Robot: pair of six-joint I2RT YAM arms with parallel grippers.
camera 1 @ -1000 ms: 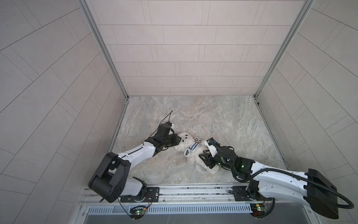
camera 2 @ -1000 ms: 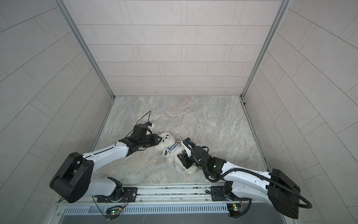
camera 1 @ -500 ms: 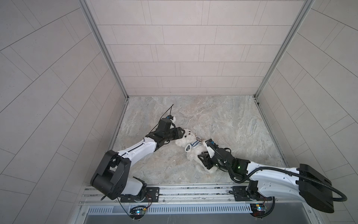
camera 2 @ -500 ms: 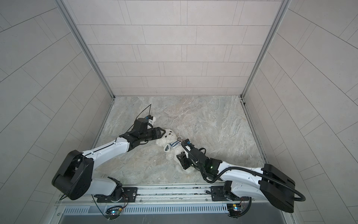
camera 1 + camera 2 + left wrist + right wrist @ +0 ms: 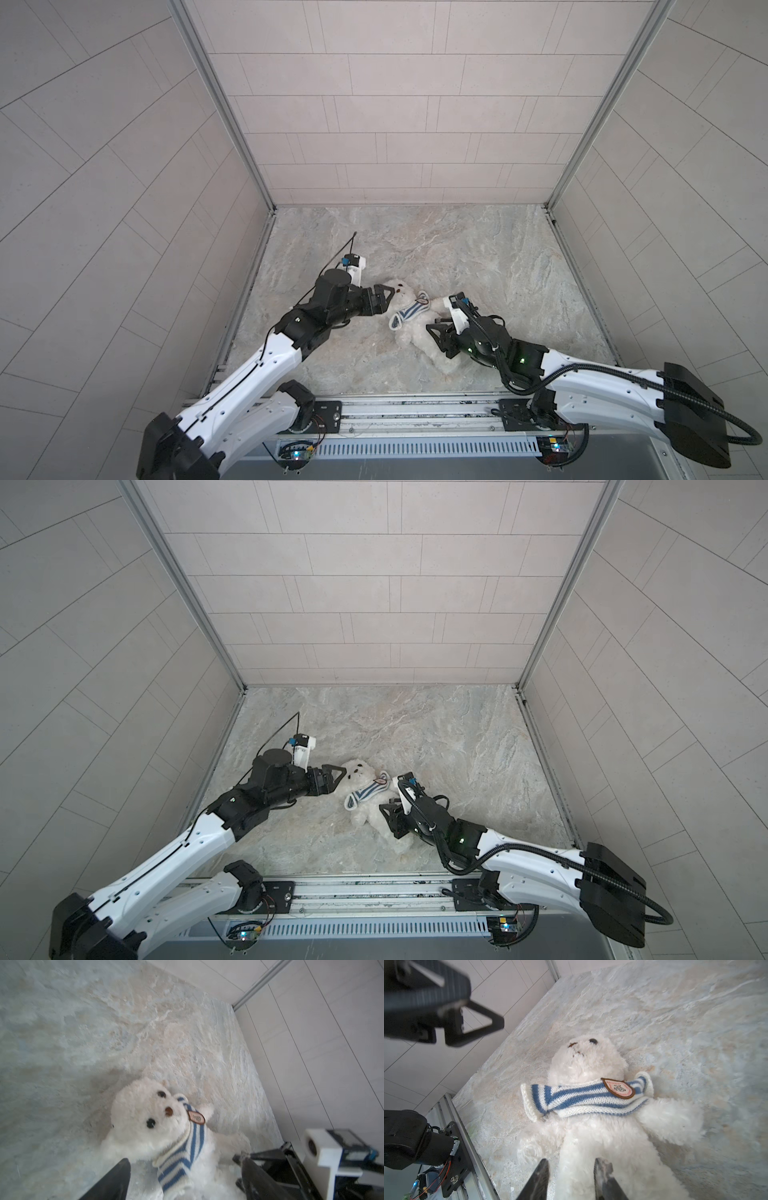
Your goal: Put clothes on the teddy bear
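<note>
This is a robotics lab test cell, not a lived-in room. Pale tile-patterned wall panels (image 5: 395, 104) box in three sides of a grey-beige stone-patterned tabletop (image 5: 478, 257), joined by silver aluminium corner posts (image 5: 224, 108). Along the front runs a metal mounting rail (image 5: 415, 415) carrying white-and-black robot arms (image 5: 257, 365), a black corrugated cable conduit (image 5: 582, 370) and small circuit boards with lit indicator lights (image 5: 296, 454).

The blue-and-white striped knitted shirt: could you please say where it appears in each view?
Top view: shirt just below centre, across the fluffy white teddy bear.
Top view: shirt likewise, slightly left of centre.
Left wrist: shirt runs from chin down chest.
Right wrist: shirt bands the chest under the chin.
Shared landmark: its brown-rimmed badge.
</note>
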